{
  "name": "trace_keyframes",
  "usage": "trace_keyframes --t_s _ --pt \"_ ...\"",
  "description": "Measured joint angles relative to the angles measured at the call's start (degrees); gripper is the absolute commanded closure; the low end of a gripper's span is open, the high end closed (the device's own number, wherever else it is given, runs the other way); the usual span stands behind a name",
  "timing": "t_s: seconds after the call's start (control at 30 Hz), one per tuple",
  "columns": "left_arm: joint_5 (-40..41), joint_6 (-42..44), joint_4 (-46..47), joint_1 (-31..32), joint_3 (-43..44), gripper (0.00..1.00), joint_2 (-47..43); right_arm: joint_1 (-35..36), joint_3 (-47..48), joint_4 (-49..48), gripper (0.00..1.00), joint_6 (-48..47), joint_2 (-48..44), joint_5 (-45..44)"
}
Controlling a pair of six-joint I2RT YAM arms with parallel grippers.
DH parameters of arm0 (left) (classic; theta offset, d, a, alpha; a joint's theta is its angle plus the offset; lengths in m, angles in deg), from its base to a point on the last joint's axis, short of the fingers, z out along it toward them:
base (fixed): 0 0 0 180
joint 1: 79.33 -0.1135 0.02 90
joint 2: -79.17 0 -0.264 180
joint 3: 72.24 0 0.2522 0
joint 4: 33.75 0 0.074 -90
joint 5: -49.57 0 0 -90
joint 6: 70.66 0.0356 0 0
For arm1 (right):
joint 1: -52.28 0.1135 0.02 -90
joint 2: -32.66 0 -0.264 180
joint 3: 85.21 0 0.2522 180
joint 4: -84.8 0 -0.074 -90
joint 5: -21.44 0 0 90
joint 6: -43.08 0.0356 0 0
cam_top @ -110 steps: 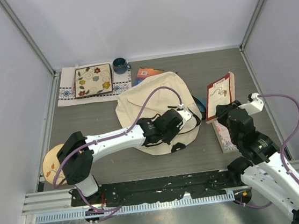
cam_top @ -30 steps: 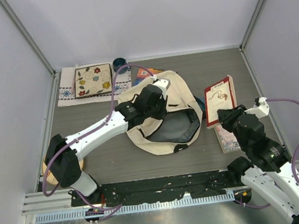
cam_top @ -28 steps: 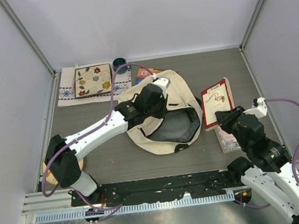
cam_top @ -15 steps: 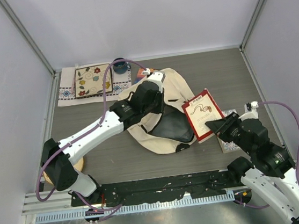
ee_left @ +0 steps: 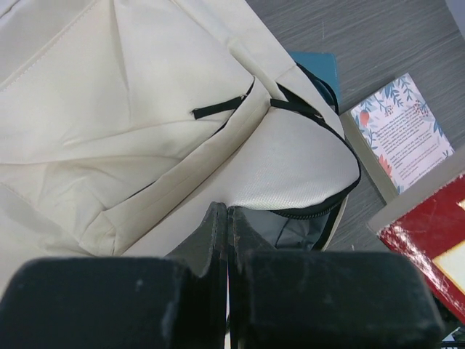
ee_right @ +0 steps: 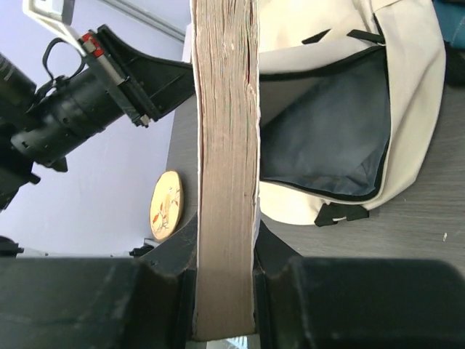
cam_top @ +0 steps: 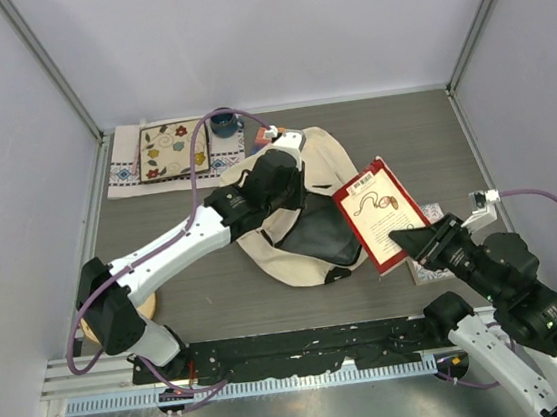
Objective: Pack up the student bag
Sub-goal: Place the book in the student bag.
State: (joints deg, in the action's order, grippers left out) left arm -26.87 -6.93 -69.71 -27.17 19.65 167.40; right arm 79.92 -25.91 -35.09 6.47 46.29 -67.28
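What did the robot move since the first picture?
The right gripper carried the red book left, from the table's right side toward the student bag. The left gripper moved to the bag's far side and pulled its opening wide. The flowery book, patterned mat and mug stayed put.

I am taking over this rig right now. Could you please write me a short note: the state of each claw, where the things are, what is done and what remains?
Left claw: shut on the rim of the student bag, holding its main pocket open.
Right claw: shut on a red book, held tilted right next to the bag's open mouth.
Done: the bag is unzipped and open; no item is seen inside.
Left: slide the red book in, then probably the floral book lying on the table beside the bag, and close the bag last.
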Motion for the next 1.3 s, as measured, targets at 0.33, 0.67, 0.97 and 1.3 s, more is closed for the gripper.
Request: trace_keyframes --t_s 0.33,0.67,0.97,1.3 --pt "0.79 -0.39 -0.52 -0.04 1.77 1.0 0.42 0.0 0.09 -0.57 0.99 -4.92 3.54 12.44" --pt "1.9 -0.59 -0.76 -0.07 2.23 1.0 0.48 0.0 -6.91 -1.11 0.99 -4.55 7.04 19.26" --pt "0.37 -0.59 0.52 -0.07 1.53 1.0 -0.17 0.0 -14.43 -8.17 0.99 -0.57 8.66 16.24" --pt "-3.65 0.04 5.57 -0.07 -4.92 1.0 -6.36 0.04 -29.31 -30.53 0.99 14.91 13.6 14.88"
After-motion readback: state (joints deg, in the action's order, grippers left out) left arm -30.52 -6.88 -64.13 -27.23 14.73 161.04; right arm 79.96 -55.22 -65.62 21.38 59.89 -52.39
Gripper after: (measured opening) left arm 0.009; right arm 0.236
